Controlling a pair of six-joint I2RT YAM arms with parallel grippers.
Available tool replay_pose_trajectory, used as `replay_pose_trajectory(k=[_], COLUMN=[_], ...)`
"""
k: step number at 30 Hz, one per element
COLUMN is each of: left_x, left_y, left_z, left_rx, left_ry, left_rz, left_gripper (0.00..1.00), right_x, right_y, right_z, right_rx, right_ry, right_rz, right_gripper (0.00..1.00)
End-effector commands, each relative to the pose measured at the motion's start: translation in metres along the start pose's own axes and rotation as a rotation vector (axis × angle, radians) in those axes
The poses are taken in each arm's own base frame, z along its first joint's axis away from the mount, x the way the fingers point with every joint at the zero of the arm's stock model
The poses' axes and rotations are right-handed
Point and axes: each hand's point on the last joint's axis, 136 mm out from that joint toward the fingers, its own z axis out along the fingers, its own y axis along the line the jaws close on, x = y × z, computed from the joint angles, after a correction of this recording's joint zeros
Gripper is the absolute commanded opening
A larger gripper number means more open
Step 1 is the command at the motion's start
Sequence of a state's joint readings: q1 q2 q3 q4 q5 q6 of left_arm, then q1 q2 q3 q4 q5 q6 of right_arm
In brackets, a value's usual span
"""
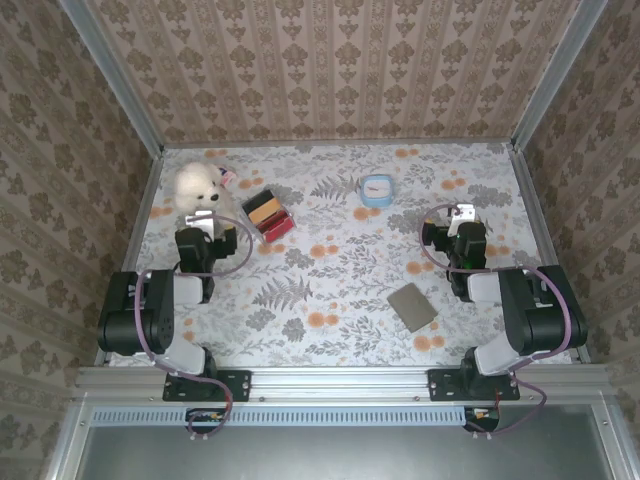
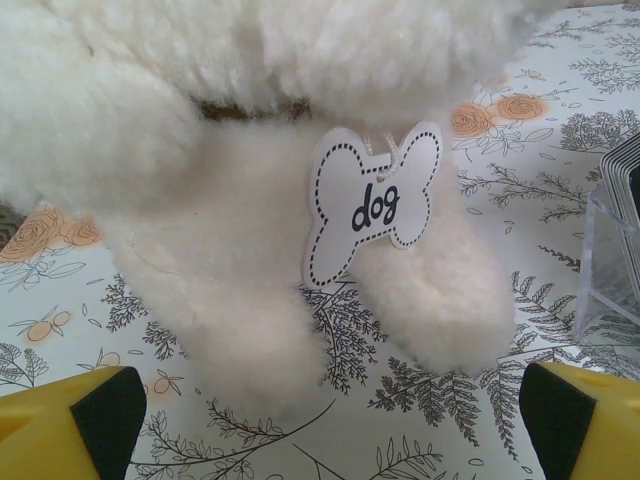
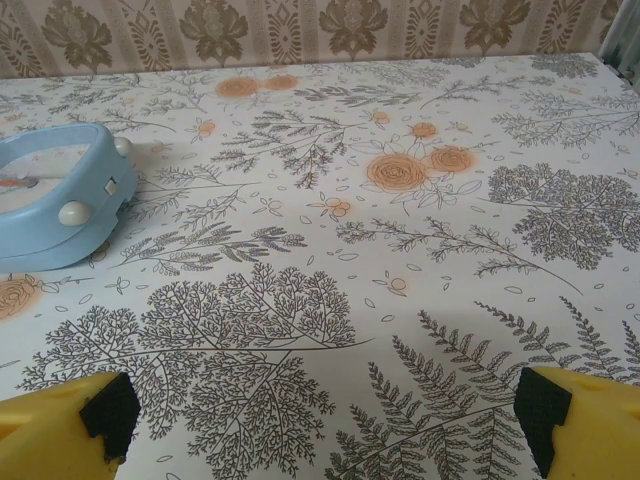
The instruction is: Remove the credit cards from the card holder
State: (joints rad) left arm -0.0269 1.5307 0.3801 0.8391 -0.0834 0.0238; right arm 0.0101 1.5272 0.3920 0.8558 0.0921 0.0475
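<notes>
We look down on the table (image 1: 340,300) from above; wrist cams sit low, left hugging the plush dog (image 2: 200,150), right near the blue gadget (image 3: 50,200).

Black arms (image 1: 135,312) with light-grey links, purple cables (image 1: 577,320), yellow fingers (image 2: 40,440), black pads (image 2: 108,415)

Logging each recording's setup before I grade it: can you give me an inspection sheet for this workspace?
Surface: floral tablecloth, lying flat.
Job's things: card holder stands on the table's left half, open, with cards in it, untouched.
Clutter: plush dog with bone-shaped tag reading "dog"; light blue gadget; flat grey-brown rectangle.
Grippers: left gripper open, facing the dog; right gripper open, over bare cloth.
Cables: purple cables in loose loops above the cloth.
Surroundings: patterned wallpaper walls; aluminium frame.
</notes>
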Motion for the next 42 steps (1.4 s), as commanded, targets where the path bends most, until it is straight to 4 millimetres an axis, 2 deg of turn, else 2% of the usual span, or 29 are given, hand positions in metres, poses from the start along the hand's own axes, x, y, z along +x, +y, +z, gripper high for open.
replay_pose_trajectory(k=[1, 26, 30, 34, 35, 37, 42], left_x=[-0.014, -0.014, -0.017, -0.028, -0.029, -0.035, -0.046], left_y=[0.0, 0.0, 0.011, 0.02, 0.025, 0.033, 0.051], left_z=[0.003, 0.002, -0.003, -0.024, -0.03, -0.038, -0.063], left_rx=[-0.005, -0.005, -0.067, -0.11, -0.131, -0.17, -0.27], left_ry=[-0.041, -0.044, -0.059, -0.107, -0.103, -0.092, -0.042], left_rz=[0.017, 0.016, -0.012, -0.03, -0.037, -0.049, -0.116], left_gripper=[1.0, 1.0, 1.0, 1.0, 1.0, 1.0, 1.0], right_x=[-0.006, -0.006, -0.011, -0.026, -0.04, -0.051, -0.061], right_y=[0.004, 0.004, 0.007, -0.002, -0.004, -0.006, -0.022], right_z=[0.002, 0.001, -0.002, -0.011, -0.019, -0.031, -0.065], right_rx=[-0.019, -0.02, -0.019, 0.08, 0.094, 0.118, 0.27], right_ry=[-0.009, -0.013, -0.019, 0.013, -0.007, -0.006, 0.17], right_rz=[-0.006, -0.007, -0.023, -0.036, -0.031, -0.005, 0.14], right_gripper=[1.0, 1.0, 1.0, 1.0, 1.0, 1.0, 1.0])
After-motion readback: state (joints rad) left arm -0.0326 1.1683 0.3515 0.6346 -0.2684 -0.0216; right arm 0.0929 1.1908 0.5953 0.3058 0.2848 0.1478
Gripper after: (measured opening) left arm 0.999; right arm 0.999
